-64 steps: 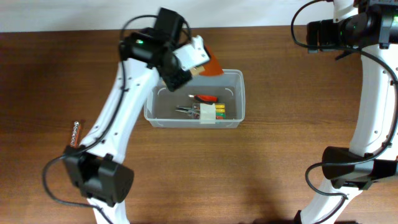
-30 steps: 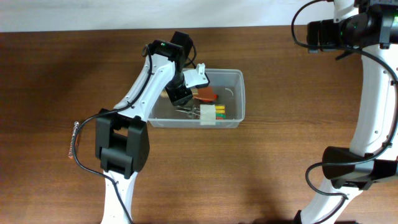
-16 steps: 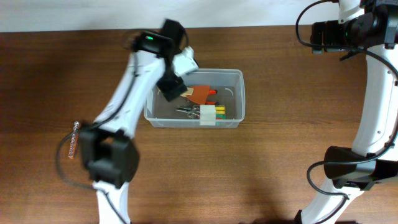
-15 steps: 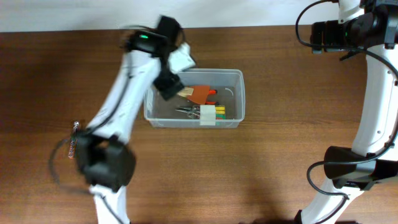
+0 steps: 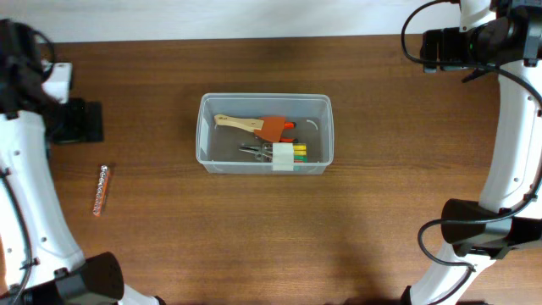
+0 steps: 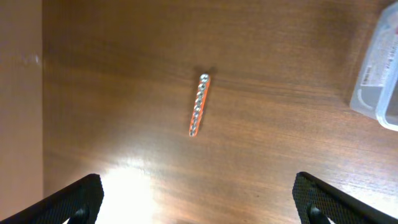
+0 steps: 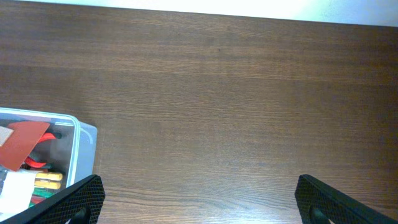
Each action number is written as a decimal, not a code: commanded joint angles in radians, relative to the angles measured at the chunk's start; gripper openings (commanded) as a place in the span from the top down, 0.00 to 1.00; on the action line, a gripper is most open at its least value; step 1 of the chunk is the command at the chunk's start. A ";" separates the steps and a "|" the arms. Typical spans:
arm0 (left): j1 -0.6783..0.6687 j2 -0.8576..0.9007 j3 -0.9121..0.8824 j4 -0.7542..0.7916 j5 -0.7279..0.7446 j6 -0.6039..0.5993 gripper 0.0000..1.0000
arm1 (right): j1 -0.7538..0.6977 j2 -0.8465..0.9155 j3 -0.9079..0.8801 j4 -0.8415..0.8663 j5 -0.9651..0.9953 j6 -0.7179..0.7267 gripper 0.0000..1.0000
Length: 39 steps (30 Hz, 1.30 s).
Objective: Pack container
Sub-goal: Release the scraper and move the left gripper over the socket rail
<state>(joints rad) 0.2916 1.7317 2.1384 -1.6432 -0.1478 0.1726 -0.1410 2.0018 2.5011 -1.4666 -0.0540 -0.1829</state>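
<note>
The container (image 5: 329, 127), a clear plastic tub, stands mid-table. Inside lie an orange scraper (image 5: 269, 128) with a wooden handle, pliers (image 5: 252, 152) and a small packet of coloured bits (image 5: 292, 153). My left gripper (image 5: 76, 120) hangs open and empty at the far left, above bare table. In the left wrist view an orange strip of metal bits (image 6: 199, 104) lies ahead of the left gripper (image 6: 199, 208), and the container's corner (image 6: 373, 87) shows at the right edge. My right gripper (image 7: 199, 206) is open and empty over bare wood, with the container (image 7: 84, 134) to its left.
The orange bit strip (image 5: 101, 190) lies on the table left of the container, below the left gripper. The right arm (image 5: 508, 110) stands along the right side. A white wall runs along the table's far edge.
My left arm has swung from over the container to the far left. Its jaws opened, and the orange scraper now lies in the container. The right arm has not moved.
</note>
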 commanded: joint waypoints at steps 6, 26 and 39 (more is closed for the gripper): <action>0.019 -0.321 -0.200 0.040 0.045 -0.014 0.01 | -0.005 0.003 0.010 -0.001 -0.017 0.005 0.01; 0.235 -0.302 -1.019 0.735 0.224 0.288 0.01 | -0.005 0.003 0.008 0.000 -0.017 0.005 0.01; 0.237 -0.030 -0.996 0.881 0.182 0.497 0.01 | -0.005 0.003 0.008 -0.001 -0.018 0.006 0.01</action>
<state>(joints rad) 0.5240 1.6802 1.1168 -0.7834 0.0341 0.5983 -0.1410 2.0018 2.5011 -1.4666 -0.0612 -0.1822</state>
